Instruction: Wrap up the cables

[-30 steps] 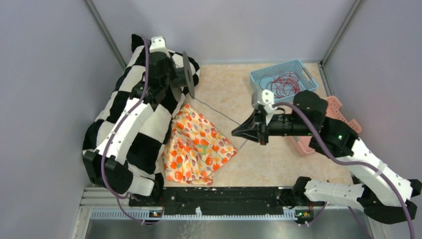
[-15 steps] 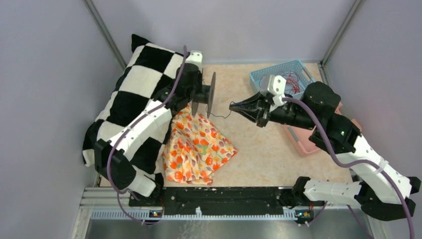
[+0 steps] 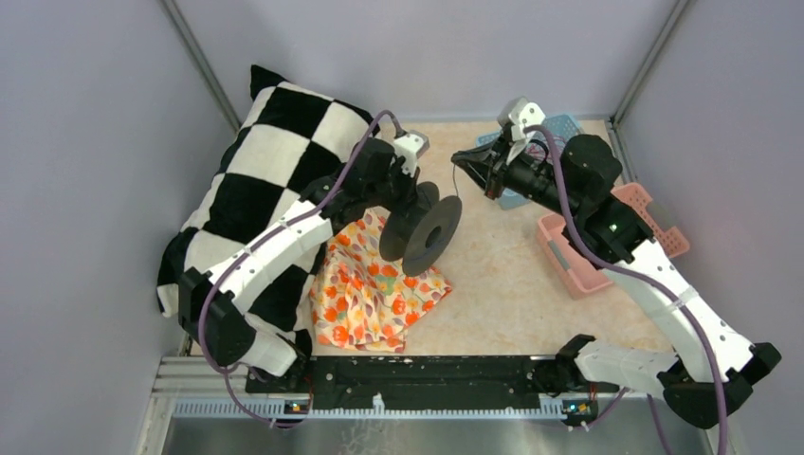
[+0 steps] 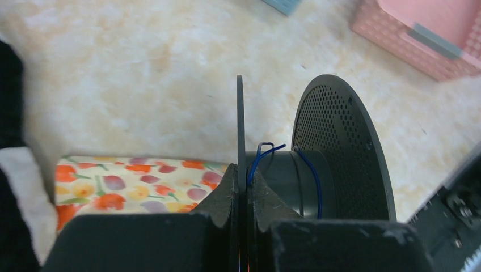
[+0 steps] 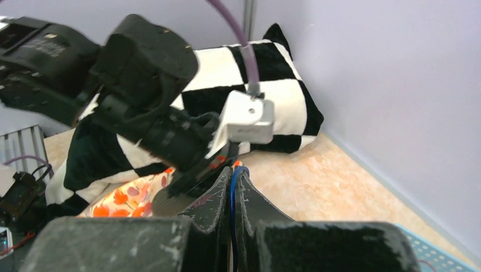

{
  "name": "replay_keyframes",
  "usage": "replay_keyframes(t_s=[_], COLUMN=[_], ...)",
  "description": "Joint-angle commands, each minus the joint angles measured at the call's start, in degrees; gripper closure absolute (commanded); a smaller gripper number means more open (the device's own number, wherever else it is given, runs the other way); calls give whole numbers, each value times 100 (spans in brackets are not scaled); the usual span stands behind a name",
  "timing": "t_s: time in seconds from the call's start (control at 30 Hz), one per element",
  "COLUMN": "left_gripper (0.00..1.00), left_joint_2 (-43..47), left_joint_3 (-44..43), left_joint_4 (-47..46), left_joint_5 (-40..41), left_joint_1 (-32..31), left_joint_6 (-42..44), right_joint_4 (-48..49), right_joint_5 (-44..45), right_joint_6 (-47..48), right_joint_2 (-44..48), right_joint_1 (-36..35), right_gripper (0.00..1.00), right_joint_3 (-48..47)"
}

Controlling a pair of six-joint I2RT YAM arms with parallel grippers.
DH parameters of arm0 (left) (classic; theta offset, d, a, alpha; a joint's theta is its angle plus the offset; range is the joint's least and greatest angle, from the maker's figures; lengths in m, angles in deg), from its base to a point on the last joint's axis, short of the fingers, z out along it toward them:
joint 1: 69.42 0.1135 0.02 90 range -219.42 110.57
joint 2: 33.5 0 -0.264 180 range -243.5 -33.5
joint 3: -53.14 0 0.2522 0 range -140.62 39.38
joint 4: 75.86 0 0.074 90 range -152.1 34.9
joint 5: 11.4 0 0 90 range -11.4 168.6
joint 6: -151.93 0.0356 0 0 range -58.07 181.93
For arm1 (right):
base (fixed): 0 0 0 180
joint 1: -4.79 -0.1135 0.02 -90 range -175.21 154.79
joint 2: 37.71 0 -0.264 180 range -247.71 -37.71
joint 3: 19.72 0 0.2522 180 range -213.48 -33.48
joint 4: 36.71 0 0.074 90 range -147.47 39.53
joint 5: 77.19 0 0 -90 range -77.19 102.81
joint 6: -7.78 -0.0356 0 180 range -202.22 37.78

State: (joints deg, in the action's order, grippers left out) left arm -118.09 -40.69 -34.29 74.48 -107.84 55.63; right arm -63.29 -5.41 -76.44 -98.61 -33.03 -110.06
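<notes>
Spool point(image 4: 340, 141): flange clamped by L gripper point(image 4: 243, 187), jaws pressed tight. Cable point(image 4: 313, 181): few turns on hub just beyond that gripper; strand pinched in R gripper point(image 5: 232, 190). Rec: hold strand taut, feed betw. flanges.

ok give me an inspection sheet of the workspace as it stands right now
surface: beige marbled tabletop
job's things: black plastic spool with thin blue wire on its hub
clutter: black-and-white checked pillow, orange floral cloth, blue plastic basket, pink plastic basket
hands: left hand shut on the spool's thin flange; right hand shut on the wire
cables: purple cords along both arms
surroundings: lilac walls
</notes>
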Motion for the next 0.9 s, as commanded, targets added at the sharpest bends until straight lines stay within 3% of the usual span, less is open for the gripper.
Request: replay_keyframes(t_s=[0.0, 0.47, 0.87], left_gripper=[100, 100, 100], left_joint_2=[442, 559, 1018], left_joint_3=[155, 353, 296], left_joint_4=[39, 21, -209], left_joint_5=[-1098, -2207, -3712], left_joint_1=[-156, -558, -545], left_joint_6=[281, 379, 560], right_joint_4=[631, 1111, 521], right_joint_5=[284, 468, 1021], right_joint_6=[-614, -1348, -1353], right_joint_2=[-170, -681, 96], right_joint_1=[252, 971, 1248], right_gripper=[100, 100, 100], right_joint_3=[20, 216, 2091])
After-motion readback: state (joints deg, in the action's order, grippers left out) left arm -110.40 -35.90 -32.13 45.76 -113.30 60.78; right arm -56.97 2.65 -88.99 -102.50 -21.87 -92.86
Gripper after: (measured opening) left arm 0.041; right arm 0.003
